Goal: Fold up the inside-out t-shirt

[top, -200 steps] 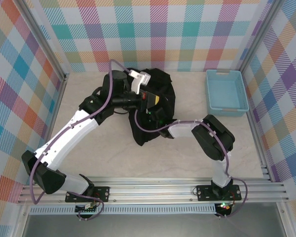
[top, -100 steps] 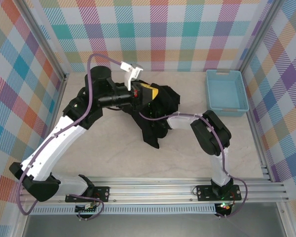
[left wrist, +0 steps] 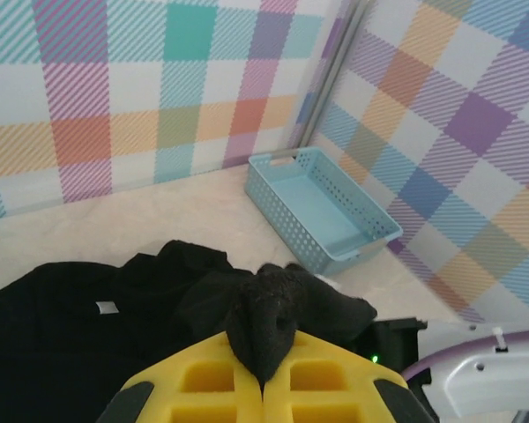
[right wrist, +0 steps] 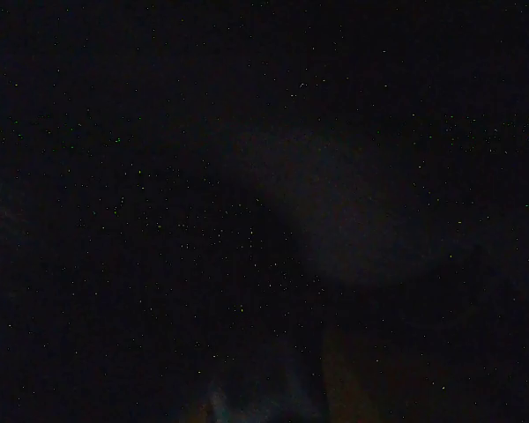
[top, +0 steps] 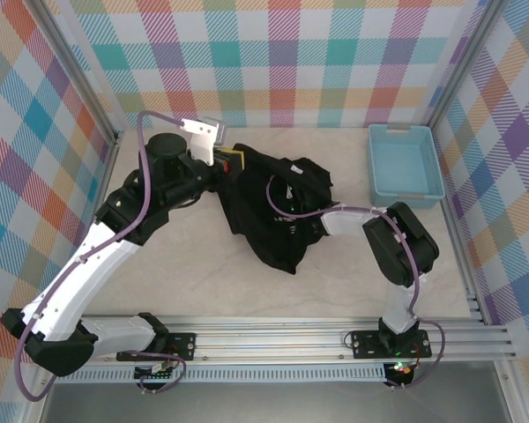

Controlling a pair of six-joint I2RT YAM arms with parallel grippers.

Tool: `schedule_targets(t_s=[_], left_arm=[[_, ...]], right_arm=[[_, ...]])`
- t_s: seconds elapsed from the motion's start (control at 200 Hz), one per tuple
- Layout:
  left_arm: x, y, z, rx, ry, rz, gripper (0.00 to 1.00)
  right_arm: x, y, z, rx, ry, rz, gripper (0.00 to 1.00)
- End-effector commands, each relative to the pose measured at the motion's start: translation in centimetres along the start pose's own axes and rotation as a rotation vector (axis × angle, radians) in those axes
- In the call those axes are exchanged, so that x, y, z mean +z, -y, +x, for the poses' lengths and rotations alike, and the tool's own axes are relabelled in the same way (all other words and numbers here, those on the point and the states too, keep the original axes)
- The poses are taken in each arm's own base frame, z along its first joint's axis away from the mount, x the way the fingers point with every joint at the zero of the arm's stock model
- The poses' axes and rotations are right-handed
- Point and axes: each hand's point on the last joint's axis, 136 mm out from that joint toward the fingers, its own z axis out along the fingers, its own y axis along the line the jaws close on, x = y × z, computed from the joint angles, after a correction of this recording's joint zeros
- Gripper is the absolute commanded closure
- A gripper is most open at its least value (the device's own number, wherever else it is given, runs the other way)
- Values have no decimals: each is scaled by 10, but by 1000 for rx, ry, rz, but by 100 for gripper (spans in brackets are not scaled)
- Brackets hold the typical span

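Observation:
The black t-shirt [top: 278, 211] lies bunched and partly lifted in the middle of the table. My left gripper [top: 235, 160] is at its far left corner, raised above the table. In the left wrist view its yellow pads [left wrist: 203, 379] are shut on a pinched fold of the t-shirt [left wrist: 266, 308], and more black cloth with a small white tag [left wrist: 108, 307] spreads below. My right forearm [top: 348, 216] reaches into the cloth from the right. The right gripper is buried in the shirt, and the right wrist view is dark cloth [right wrist: 264, 211].
A light-blue plastic basket [top: 404, 166] stands empty at the back right, also seen in the left wrist view as the basket [left wrist: 322, 211]. Checkered walls enclose the table on three sides. Bare beige tabletop [top: 185, 256] lies in front of the shirt.
My left gripper has pulled left and back with the pinched cloth, drawing the shirt out wider. The right arm has shifted a little right, still inside the cloth.

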Motion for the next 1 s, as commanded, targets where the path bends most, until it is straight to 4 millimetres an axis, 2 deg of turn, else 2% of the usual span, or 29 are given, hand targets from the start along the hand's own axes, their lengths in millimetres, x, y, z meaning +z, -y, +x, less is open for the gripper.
schedule_targets(t_s=[0.0, 0.045, 0.165, 0.25, 0.35, 0.46, 0.63, 0.77, 0.865, 0.91, 0.995], left_arm=[[-15, 32, -21, 32, 70, 168, 100], [-17, 44, -26, 29, 73, 236, 100], [-30, 69, -60, 32, 138, 344, 100], [-41, 88, -84, 43, 177, 433, 100], [-56, 110, -103, 63, 211, 546, 100], [-73, 122, -116, 94, 245, 602, 100], [-97, 123, -126, 149, 303, 583, 100], [-109, 113, -134, 185, 353, 495, 100], [-107, 99, -137, 195, 371, 399, 100], [-103, 91, -138, 198, 372, 349, 100], [-93, 76, -137, 197, 367, 267, 100]], right_arm=[[4, -4, -7, -21, -28, 20, 63], [13, -6, -4, -26, -48, 43, 63], [27, -13, 0, -54, -69, 86, 63], [36, -10, 0, -48, -83, 128, 62], [48, -3, -8, -53, -90, 192, 59], [59, 2, -23, -53, -97, 245, 56], [72, 11, -36, -68, -130, 300, 47], [75, 15, -33, -89, -173, 320, 38], [73, 19, -22, -111, -223, 334, 35], [70, 21, -14, -129, -264, 333, 27], [57, 26, 5, -158, -345, 338, 27]])
